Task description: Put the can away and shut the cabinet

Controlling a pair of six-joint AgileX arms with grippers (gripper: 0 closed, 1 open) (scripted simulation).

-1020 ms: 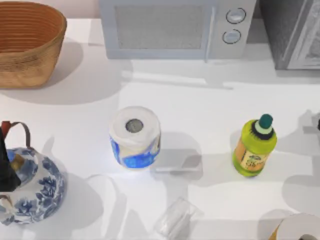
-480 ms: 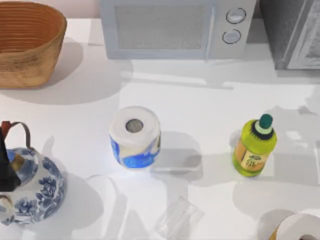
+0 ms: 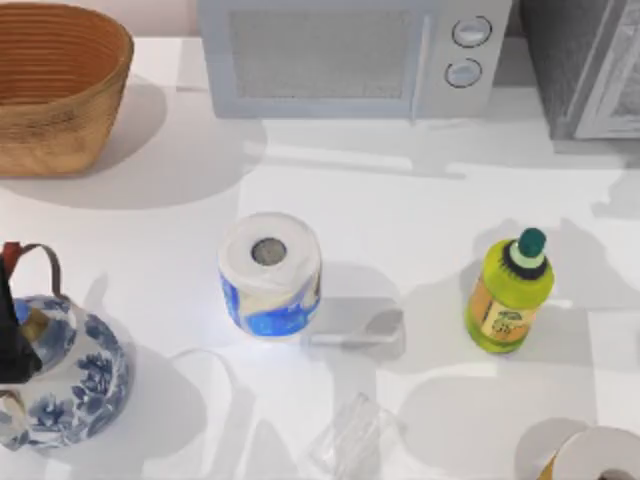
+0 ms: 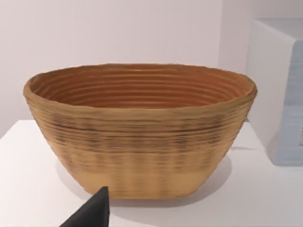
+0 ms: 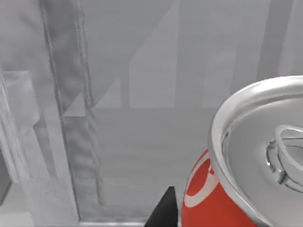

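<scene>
Right wrist view: red can [image 5: 208,198] close beside the right tool's dark fingertip [image 5: 163,210], facing the grey cabinet [image 5: 118,118]; grasp cannot be told. Left tool by the basket [image 4: 142,132].

Top view overlooks the table [image 3: 420,220]; left wrist closely faces its basket [image 4: 142,132].

No legible text on the can [image 5: 208,198] or bottle [image 3: 507,300].

table [image 3: 400,200]: white, sharp shadows | wall [image 4: 118,28]: pale, plain | light: bright, overhead
</scene>
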